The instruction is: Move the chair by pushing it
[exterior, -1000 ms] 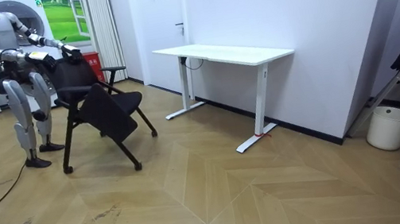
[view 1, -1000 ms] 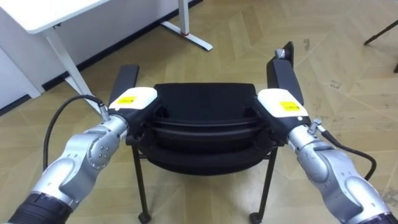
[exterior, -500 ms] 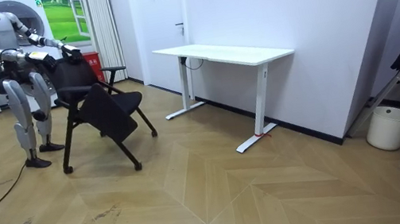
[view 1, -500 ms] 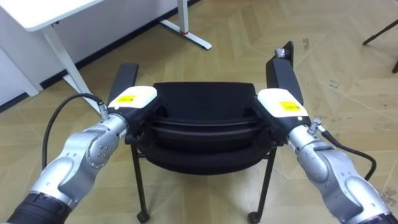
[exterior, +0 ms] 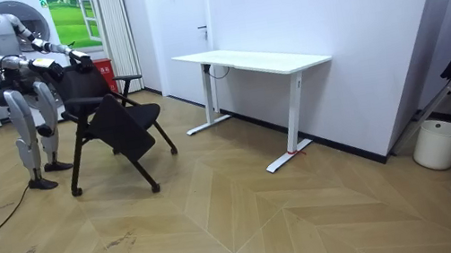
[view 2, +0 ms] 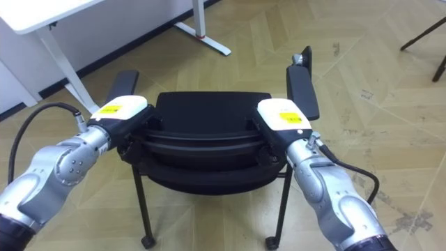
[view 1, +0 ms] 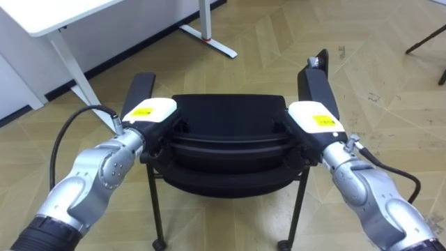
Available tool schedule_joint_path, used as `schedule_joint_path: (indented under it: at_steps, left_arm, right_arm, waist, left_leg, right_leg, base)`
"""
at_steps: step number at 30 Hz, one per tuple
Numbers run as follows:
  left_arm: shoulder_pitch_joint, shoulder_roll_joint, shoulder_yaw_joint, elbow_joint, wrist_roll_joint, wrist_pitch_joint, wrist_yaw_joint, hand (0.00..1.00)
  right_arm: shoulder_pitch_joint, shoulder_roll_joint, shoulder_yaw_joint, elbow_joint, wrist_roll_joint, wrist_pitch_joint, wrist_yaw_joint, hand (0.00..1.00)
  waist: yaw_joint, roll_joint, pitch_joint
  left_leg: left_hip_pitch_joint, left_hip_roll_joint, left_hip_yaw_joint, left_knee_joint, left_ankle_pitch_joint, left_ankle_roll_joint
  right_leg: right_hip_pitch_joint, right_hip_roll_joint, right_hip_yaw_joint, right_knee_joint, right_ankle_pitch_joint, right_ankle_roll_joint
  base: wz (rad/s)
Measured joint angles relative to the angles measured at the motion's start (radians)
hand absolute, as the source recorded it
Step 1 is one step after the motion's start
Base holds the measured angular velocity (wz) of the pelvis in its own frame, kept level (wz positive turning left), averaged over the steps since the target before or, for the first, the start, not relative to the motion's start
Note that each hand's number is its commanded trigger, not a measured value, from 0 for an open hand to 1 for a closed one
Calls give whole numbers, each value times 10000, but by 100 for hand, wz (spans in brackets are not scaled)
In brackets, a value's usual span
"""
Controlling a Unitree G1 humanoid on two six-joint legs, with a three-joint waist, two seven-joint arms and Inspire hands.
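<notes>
Left eye view showed the chair (view 1: 230, 136) well short of the worktop (view 1: 42, 14), with the left hand (view 1: 150, 111) and right hand (view 1: 315, 117) on its back corners; whether they gripped, I couldn't tell. It looked like the pushing step, calling for even forward steps toward the worktop.

Bright, even indoor light, soft faint shadows

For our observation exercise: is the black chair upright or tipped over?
Upright: in the room view the chair stands on its legs on the floor.

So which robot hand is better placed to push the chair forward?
Neither clearly: left robot hand and right robot hand sit level at opposite ends of the chair back, so push with both.
</notes>
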Motion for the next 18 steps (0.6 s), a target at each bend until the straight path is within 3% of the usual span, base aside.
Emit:
schedule_joint_path:
  at_steps: [3,9,12,13,14,16,17,18]
  left_arm:
    - [-38,33,14,5,32,-10,-2,100]
    - [-53,-11,150,327,209,-169,17,100]
    - [-100,-129,130,662,207,-230,26,100]
    - [-92,-187,109,752,206,-231,9,100]
    - [-68,-211,106,784,209,-229,-93,100]
    - [-17,-229,115,775,207,-229,-158,100]
    - [18,-272,139,775,210,-223,-163,100]
    - [17,-364,132,777,204,-223,-162,100]
  right_arm:
    - [-64,46,14,93,41,-7,0,100]
    - [-64,249,23,288,15,-105,0,100]
    - [-55,277,32,538,21,-249,0,100]
    - [-23,270,31,576,21,-276,9,100]
    - [15,270,32,606,-8,-315,14,100]
    - [33,269,38,610,-27,-321,16,100]
    - [36,256,43,607,-58,-332,15,100]
    - [32,150,42,564,-115,-336,-12,100]
  waist:
    - [-1,-32,26]
    - [2,18,62]
    - [-124,-42,70]
    - [-122,-23,67]
    - [-58,34,60]
    - [8,49,69]
    - [-21,-5,61]
    - [-43,-74,40]
  left_leg:
    - [-100,106,24,211,-145,-52]
    - [-629,549,82,2034,-890,-334]
    - [-1209,811,668,3676,-920,-376]
    - [-1468,1030,806,4493,-900,-396]
    - [-1682,1279,868,5108,-856,-464]
    - [-2064,1502,874,5969,-634,-499]
    - [-2480,1428,653,6495,-447,-493]
    - [-2858,1145,438,6269,-634,-402]
  right_leg:
    - [-54,48,-125,99,-38,-47]
    - [-124,212,-722,1054,-696,-338]
    - [-140,193,-943,1564,-1294,-493]
    - [-122,221,-975,1813,-1550,-591]
    - [-94,265,-930,2029,-1678,-729]
    - [-73,340,-885,2321,-1814,-822]
    - [-35,272,-903,2510,-1950,-915]
    - [-41,169,-968,2613,-2036,-928]
  base:
    - [-1]
    - [8]
    - [33]
    - [6]
    - [0]
    - [1]
    - [20]
    - [18]
